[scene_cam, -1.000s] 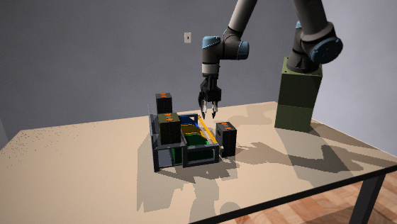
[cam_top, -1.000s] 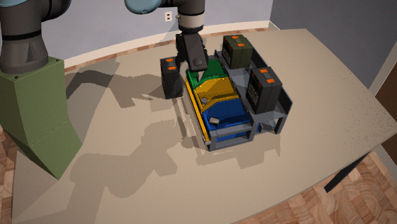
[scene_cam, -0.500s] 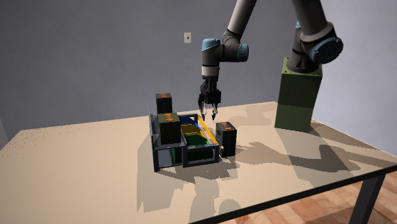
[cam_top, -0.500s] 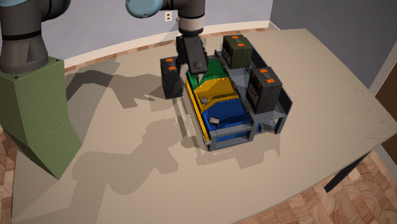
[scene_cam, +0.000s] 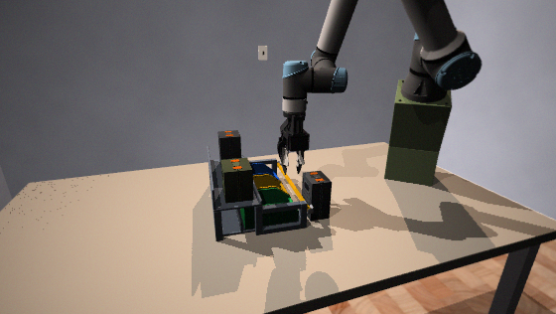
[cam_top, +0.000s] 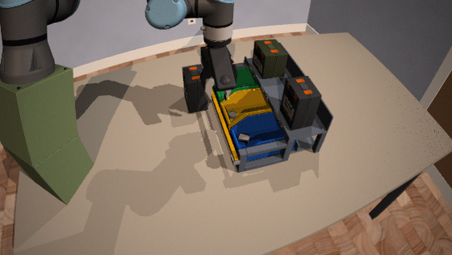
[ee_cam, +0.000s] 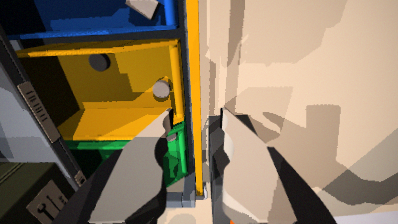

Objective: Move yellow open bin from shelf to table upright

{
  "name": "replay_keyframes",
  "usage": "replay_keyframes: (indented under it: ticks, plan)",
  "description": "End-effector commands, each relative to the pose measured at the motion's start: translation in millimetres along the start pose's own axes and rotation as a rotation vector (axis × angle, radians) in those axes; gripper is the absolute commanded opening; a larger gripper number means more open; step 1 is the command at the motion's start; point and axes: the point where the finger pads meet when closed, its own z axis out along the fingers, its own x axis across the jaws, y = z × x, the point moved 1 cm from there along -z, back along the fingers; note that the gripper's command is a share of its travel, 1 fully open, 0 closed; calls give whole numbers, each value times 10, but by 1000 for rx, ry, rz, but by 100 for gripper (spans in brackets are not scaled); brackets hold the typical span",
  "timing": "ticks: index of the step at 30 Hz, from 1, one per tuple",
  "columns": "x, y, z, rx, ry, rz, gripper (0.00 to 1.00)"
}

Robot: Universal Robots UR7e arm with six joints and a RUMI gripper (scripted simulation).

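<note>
Where the grey shelf (cam_top: 264,150) (scene_cam: 258,219) holds three bins, yellow open bin (cam_top: 247,102) (scene_cam: 268,181) (ee_cam: 112,82) in the middle, angular-sided, round grey parts inside, gripper (cam_top: 227,94) (scene_cam: 292,171) (ee_cam: 196,109) above, fingers apart.

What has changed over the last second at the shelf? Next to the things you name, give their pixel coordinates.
The gripper (cam_top: 227,95) (scene_cam: 292,170) (ee_cam: 196,109) has come down slightly toward the shelf (cam_top: 288,148) (scene_cam: 258,219) (ee_cam: 188,198), fingers apart. Nothing has been taken hold of or let go. The yellow bin (cam_top: 247,99) (scene_cam: 267,182) (ee_cam: 137,72), blue bin (cam_top: 260,126) (scene_cam: 262,169) (ee_cam: 90,24) and green bin (cam_top: 245,77) (scene_cam: 277,196) (ee_cam: 175,162) look unmoved.
</note>
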Motion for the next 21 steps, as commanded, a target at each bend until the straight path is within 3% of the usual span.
replay_keyframes:
  ticks: [1, 21]
  plan:
    - [-28, 2, 84, 2, -4, -2, 26]
    - [-23, -3, 202, 1, -3, -1, 26]
